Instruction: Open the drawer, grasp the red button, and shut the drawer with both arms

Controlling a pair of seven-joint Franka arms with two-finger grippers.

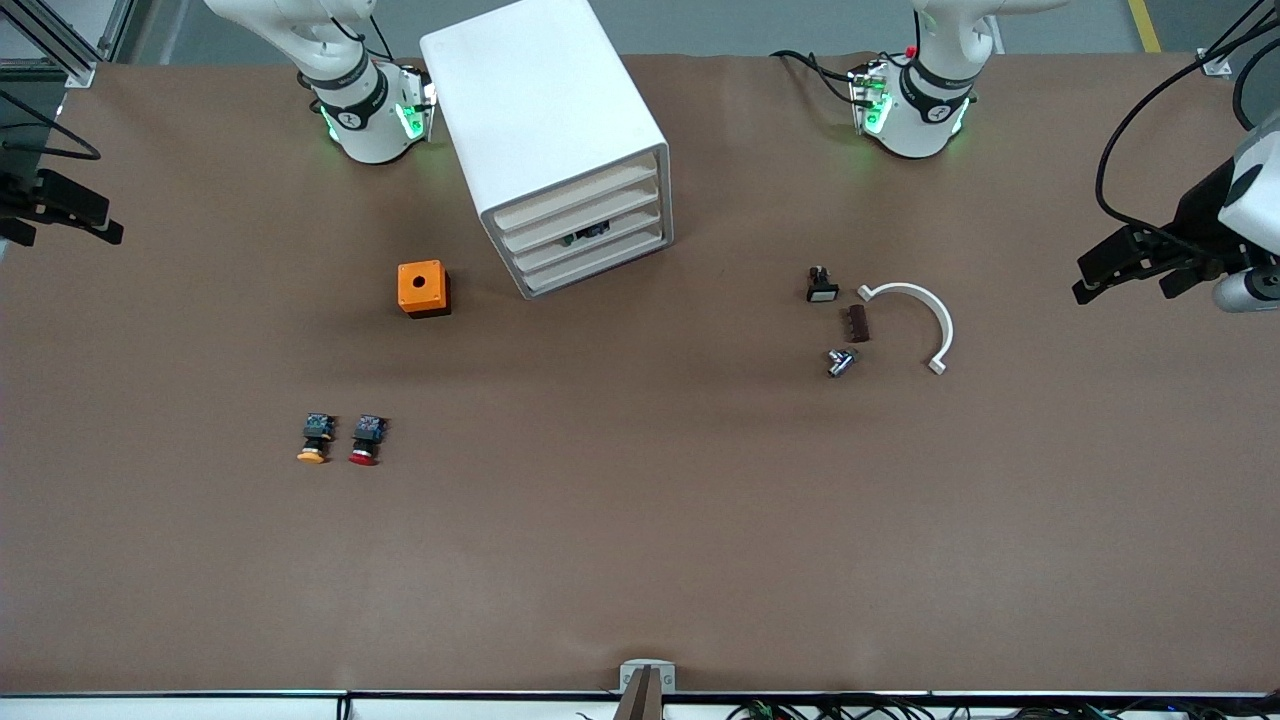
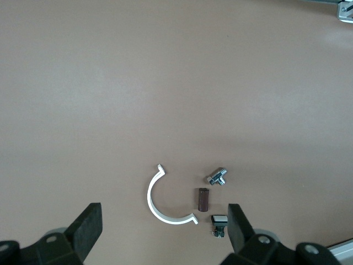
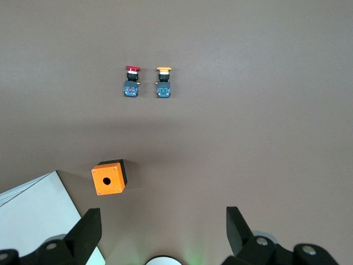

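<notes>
The cabinet (image 1: 560, 140) slats leave the contents of each drawer (image 1: 585, 232) hidden; only a small dark item shows in one gap. The right tool (image 1: 60, 210) is cut off by the picture's edge.

We find no legible text, label, brand, number or sign on any surface shown. The round emblems on the arm bases (image 1: 349, 118) are too small for us to read.

Robotics lab: twin arms (image 1: 350, 110), testbench
</notes>
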